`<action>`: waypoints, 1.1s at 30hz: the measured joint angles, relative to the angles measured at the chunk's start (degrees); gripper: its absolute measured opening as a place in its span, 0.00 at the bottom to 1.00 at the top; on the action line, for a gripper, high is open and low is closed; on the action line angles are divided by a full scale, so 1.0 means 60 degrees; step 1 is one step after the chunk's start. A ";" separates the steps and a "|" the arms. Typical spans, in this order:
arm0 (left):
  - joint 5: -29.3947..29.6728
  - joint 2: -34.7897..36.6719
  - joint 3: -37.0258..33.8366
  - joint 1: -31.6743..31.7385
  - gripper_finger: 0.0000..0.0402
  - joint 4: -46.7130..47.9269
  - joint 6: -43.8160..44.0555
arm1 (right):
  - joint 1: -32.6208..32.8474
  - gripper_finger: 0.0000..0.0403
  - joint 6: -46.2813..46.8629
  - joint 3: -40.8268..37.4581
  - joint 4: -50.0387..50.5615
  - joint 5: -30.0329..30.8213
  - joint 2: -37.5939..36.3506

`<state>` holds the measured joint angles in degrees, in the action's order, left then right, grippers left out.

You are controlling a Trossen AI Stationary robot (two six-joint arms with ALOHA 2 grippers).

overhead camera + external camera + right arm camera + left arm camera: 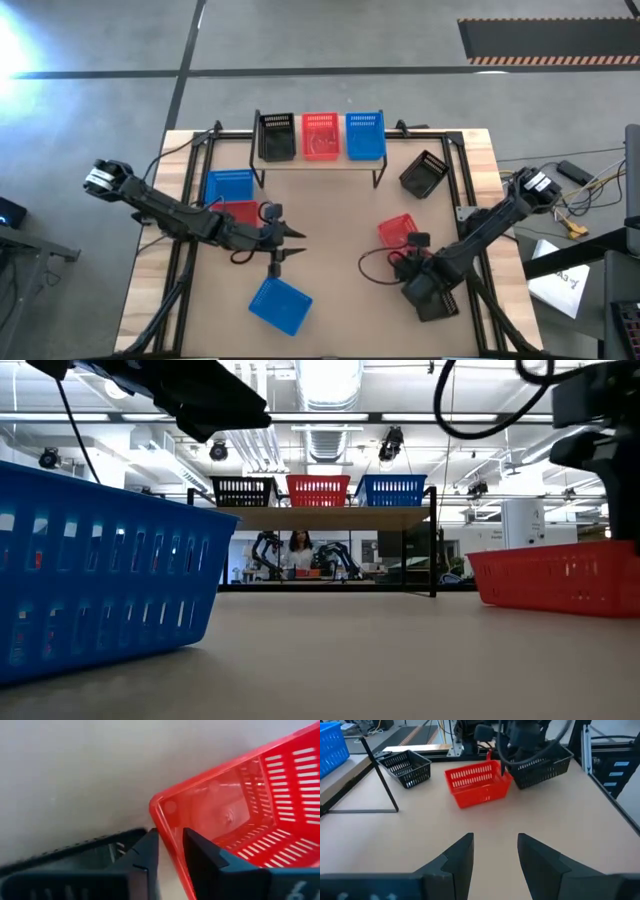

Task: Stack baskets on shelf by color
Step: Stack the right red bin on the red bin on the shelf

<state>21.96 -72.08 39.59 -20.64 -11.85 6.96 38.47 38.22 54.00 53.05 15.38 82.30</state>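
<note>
**A:** Status on the left gripper?

**B:** Left gripper [495, 851] is partly open, with a clear gap and nothing in it. It hovers over the left-centre of the table [340, 205], aimed across at the right arm.

**A:** And the right gripper?

**B:** Right gripper [171, 852] is down at the corner rim of the right red basket [396, 230]. The rim runs through the gap, but I can't tell if it's clamped or just straddling.

**A:** What's on the shelf?

**B:** Shelf [330, 517] is at the table's far edge and holds one row, one layer:
- top black basket [277, 136]
- top red basket [321, 135]
- top blue basket [365, 135]

They sit side by side.

**A:** Where are the loose ones?

**B:**
- Left blue basket [229, 184] is in front of the shelf's left end.
- Left red basket [240, 212] is just beside it, partly under the left arm.
- Front blue basket [280, 305] is near the front edge, turned askew.
- Far black basket [423, 172] is just right of the shelf, also askew.
- Near black basket [545, 767] is right beside the right red basket, under the right arm.
</note>
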 joint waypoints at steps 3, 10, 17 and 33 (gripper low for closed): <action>0.0000 -0.0010 0.0000 0.0000 0.34 -0.0031 -0.0004 | -0.0159 0.13 -0.0230 0.0000 0.0009 -0.0136 -0.0007; 0.0004 -0.0028 -0.0099 -0.0069 0.34 -0.0011 0.0015 | -0.0356 0.03 -0.0767 0.0096 -0.0344 0.0127 -0.0018; 0.0848 -0.0024 -0.0098 -0.0566 0.34 0.0085 0.0014 | -0.0439 0.02 -0.2064 0.2020 -0.0432 0.2160 -0.0007; 0.2260 -0.0024 -0.0387 -0.1202 0.34 0.0353 0.0270 | -0.4349 0.02 -1.0323 0.6870 -0.2681 0.3561 0.0736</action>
<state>35.52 -72.23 37.27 -27.86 -9.72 8.58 12.38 -23.71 95.22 36.96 36.74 86.72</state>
